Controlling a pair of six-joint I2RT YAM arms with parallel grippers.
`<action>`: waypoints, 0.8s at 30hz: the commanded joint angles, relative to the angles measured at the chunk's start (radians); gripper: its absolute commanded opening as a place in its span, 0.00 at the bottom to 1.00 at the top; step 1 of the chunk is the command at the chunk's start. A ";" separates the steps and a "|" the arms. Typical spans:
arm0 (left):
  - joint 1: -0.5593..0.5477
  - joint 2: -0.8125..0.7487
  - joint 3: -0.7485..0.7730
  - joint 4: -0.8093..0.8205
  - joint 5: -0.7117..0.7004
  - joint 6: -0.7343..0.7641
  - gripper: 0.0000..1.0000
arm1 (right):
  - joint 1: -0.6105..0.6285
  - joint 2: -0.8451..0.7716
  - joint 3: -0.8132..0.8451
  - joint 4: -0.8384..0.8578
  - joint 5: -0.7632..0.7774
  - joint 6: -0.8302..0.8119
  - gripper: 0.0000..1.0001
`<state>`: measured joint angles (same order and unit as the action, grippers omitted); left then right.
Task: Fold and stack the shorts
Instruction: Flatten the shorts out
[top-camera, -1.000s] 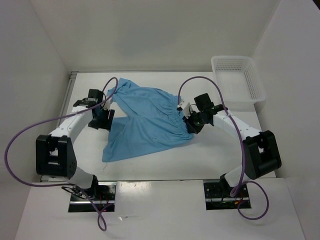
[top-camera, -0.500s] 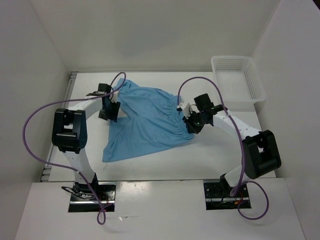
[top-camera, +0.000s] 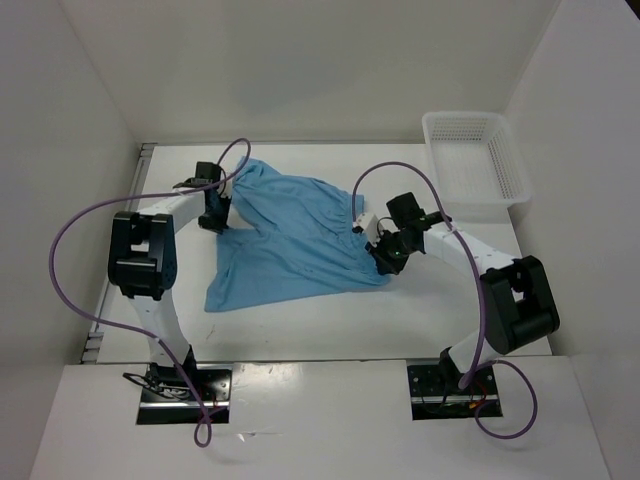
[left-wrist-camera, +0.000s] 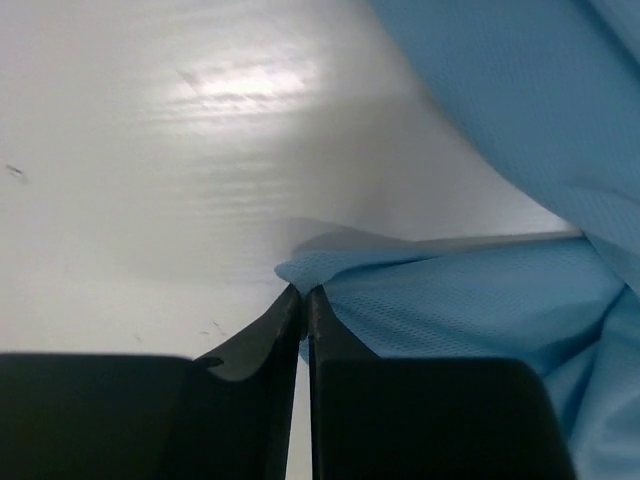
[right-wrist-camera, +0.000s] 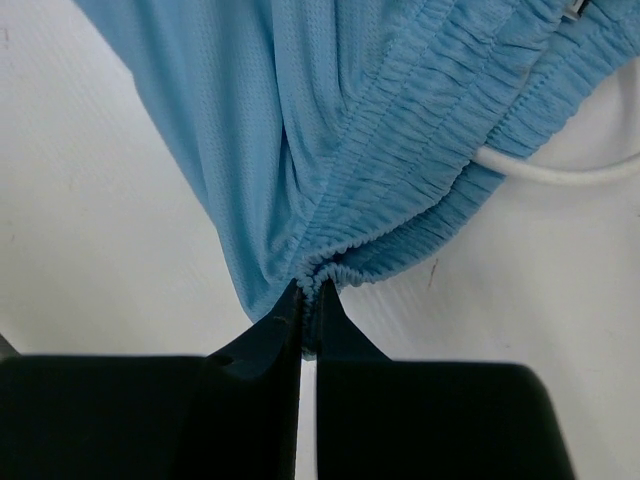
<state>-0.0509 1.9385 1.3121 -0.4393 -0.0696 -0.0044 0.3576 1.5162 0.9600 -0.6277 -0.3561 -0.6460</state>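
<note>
Moved up-frame: left gripper (left-wrist-camera: 303, 292), jaws closed on an edge of the light sky-blue soft fabric shorts (top-camera: 300, 250) lying mid-frame; right gripper (right-wrist-camera: 308, 285) jaws pinch the waistband. Grasp looks done; the left gripper next lets go.

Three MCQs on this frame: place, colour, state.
1. The white plastic mesh basket sits: A) at the white table's far right corner B) at its near left corner C) at its middle.
2. The looping cables are: A) green B) purple C) orange.
3. The right gripper is: A) open over bare table B) shut on the basket C) shut on the light blue fabric shorts' gathered waistband.
Answers: 1A, top view shows it there; 2B, both loops look purple; 3C, wrist view shows the pinch on elastic.
</note>
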 joint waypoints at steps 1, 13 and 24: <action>0.025 0.011 0.055 0.070 -0.082 0.004 0.12 | 0.001 -0.014 -0.015 -0.089 -0.024 -0.037 0.00; 0.025 -0.113 0.022 0.012 -0.056 0.004 0.69 | 0.001 -0.056 -0.061 -0.041 -0.014 -0.017 0.00; -0.003 -0.205 -0.215 -0.105 0.146 0.004 0.54 | 0.001 -0.056 -0.070 -0.009 -0.023 -0.017 0.00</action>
<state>-0.0433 1.7363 1.1461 -0.5179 0.0036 -0.0032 0.3576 1.4944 0.9024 -0.6476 -0.3782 -0.6590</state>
